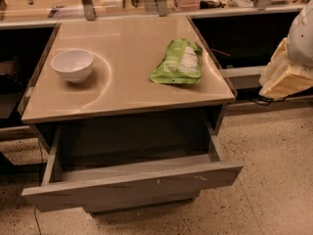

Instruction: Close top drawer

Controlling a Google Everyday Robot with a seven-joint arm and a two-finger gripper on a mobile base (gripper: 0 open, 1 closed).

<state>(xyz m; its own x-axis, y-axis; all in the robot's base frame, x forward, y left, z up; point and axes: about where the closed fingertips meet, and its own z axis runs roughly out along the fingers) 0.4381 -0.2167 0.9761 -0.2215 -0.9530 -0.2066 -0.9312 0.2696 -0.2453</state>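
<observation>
Camera view: the top drawer (132,186) stands pulled well out beneath the table (122,89), its long scratched front panel nearest the camera. On the table a white bowl (72,65) sits at the left and a green bag (178,62) lies at the right. The tool (286,77) hangs at the frame's right edge, apart from the drawer; I cannot tell whether it is clenched or released.
</observation>
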